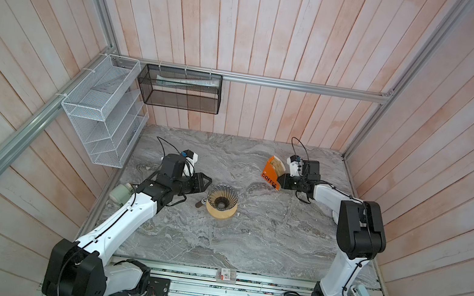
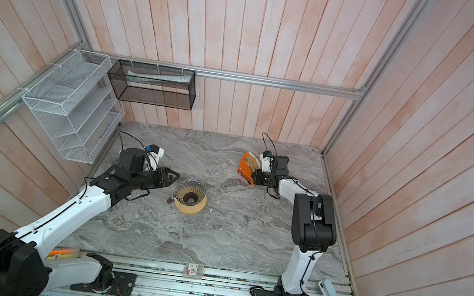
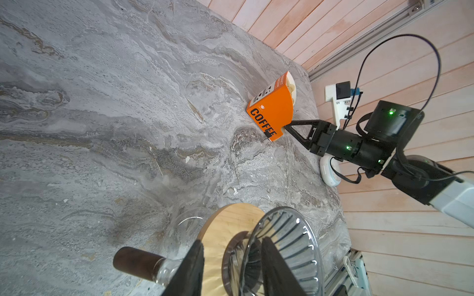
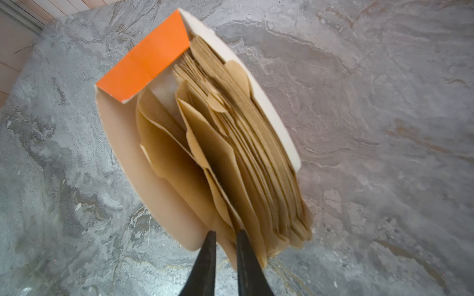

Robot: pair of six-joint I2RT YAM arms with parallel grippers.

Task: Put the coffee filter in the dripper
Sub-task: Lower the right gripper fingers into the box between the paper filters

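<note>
Grey marbled tabletop [image 1: 262, 248], plank walls [image 1: 278, 34]: your left gripper [image 1: 208, 181] spread beside dripper [image 1: 223, 197]; right gripper [image 4: 225, 237] slightly open around coffee filter [image 4: 218, 156] edges in box [image 4: 143, 64].

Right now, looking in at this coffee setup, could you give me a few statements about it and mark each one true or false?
1. The dripper already has paper in it. False: it is empty, and the coffee filters are stacked in the orange box.
2. The orange box reads COFFEE. True.
3. The left pincer holds the orange box. False: it is empty, beside the dripper. The right pincer is the one at the box's open mouth.
4. The dripper rests on a wooden ring. True.
</note>
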